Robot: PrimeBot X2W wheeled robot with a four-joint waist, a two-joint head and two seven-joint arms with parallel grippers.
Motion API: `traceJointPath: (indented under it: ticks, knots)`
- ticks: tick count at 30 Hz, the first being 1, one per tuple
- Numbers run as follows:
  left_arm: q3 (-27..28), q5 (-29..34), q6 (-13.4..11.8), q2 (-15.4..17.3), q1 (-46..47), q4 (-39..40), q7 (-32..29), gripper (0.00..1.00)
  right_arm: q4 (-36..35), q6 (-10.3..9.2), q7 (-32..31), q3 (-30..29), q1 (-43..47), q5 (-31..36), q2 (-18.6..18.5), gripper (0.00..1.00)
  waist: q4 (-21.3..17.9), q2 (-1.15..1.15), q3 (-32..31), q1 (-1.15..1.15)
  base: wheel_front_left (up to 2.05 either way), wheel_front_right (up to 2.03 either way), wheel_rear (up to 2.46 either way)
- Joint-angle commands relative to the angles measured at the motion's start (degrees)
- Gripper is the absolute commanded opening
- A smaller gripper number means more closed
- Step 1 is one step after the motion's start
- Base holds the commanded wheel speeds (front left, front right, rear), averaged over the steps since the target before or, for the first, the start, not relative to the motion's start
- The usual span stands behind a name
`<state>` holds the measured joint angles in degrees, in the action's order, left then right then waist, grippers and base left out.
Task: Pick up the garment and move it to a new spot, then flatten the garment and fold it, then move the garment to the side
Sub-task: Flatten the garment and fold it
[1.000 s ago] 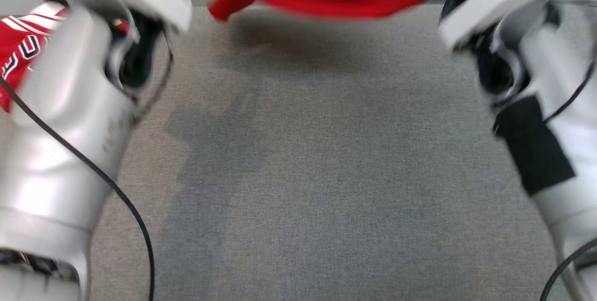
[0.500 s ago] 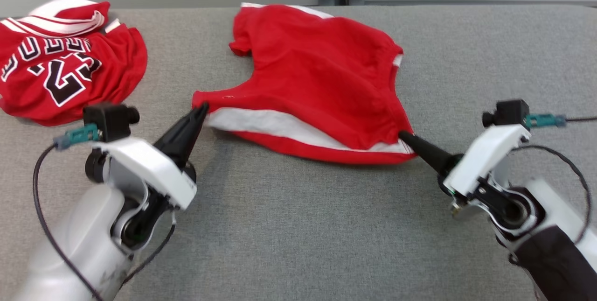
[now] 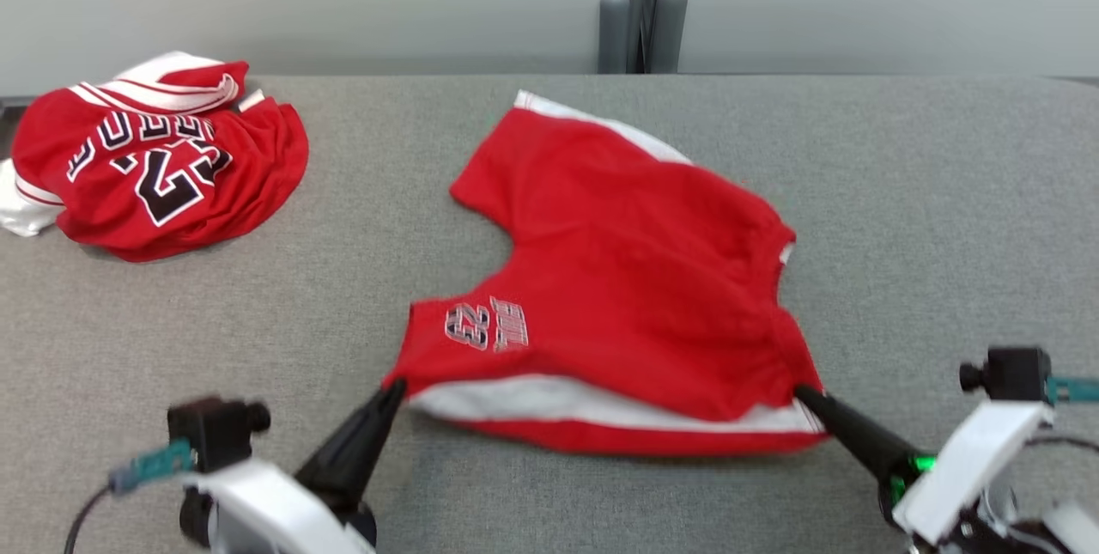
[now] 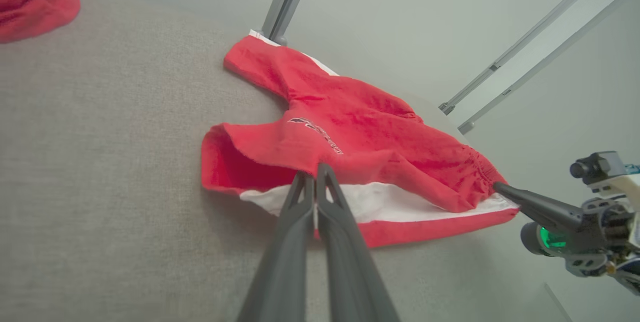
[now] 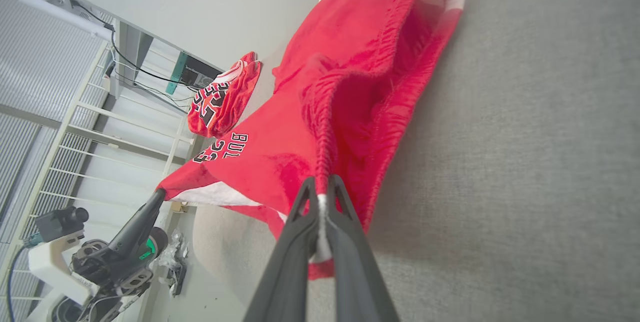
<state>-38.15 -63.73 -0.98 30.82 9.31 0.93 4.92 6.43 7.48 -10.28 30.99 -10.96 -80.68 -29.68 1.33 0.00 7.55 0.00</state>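
The garment (image 3: 635, 279) is a pair of red shorts with white side stripes and a "23" print, spread in the middle of the grey table (image 3: 944, 193). My left gripper (image 3: 393, 389) is shut on its near left corner, by the leg hem. My right gripper (image 3: 803, 392) is shut on the near right corner at the gathered waistband. The left wrist view has the fingers (image 4: 314, 182) pinching the red and white edge of the shorts (image 4: 360, 137). In the right wrist view the fingertips (image 5: 320, 189) clamp the waistband of the shorts (image 5: 350, 87), lifting it slightly off the table.
A crumpled red jersey (image 3: 159, 163) with black and white lettering lies at the table's far left. A grey post (image 3: 642, 13) stands behind the table's far edge against a pale wall. Bare grey surface runs along the front and right.
The head camera has tilted up, so the picture shifted. Both grippers drew the shorts toward the near edge, still shut on the same corners, and the "23" print now shows.
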Motion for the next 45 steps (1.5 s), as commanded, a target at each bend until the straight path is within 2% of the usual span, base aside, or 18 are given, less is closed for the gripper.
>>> traceJointPath:
  ticks: [1,9,13,21,27,36,45]
  knots:
    - [0.23,-0.37,-0.82,0.77,-2.23,1.50,0.77,0.00,-0.96,0.03,1.35,0.30,1.91,1.25,-1.24,0.00,0.25,0.00,-1.04,0.00,0.00,0.00,0.00]
    - [0.86,-2.51,-5.03,3.75,-14.98,10.41,4.29,0.00,-8.18,0.03,7.29,4.26,12.71,6.74,-6.33,0.00,0.93,0.00,-4.54,0.00,0.00,0.00,0.00]
    - [0.88,-3.48,-5.83,5.54,-18.93,13.47,4.58,0.00,-11.68,0.03,9.48,4.07,17.10,7.35,-8.79,0.00,0.68,0.00,-5.17,0.00,0.00,0.00,0.00]
    - [2.70,-4.87,-6.66,8.09,-22.01,16.73,5.22,0.00,-15.66,0.03,10.69,2.87,20.92,7.69,-11.18,0.00,-0.65,0.00,-4.72,0.00,0.00,0.00,0.00]
    - [3.88,-6.11,-5.82,7.41,-18.26,14.12,3.91,0.00,-13.68,0.03,9.75,3.64,18.56,8.34,-8.29,0.00,-1.93,0.00,-4.17,0.00,0.00,0.00,0.00]
    - [3.53,-3.38,-3.85,6.66,-6.79,8.17,-0.34,0.00,-12.05,0.03,10.91,4.62,13.30,9.42,-4.07,0.00,-3.79,0.00,-2.47,0.00,0.00,0.00,0.00]
    - [3.83,-0.96,-2.25,1.59,10.46,-2.53,-3.84,0.00,-10.00,0.03,14.16,4.26,7.01,9.07,0.13,0.00,-7.17,0.00,3.33,0.00,0.00,0.00,0.00]
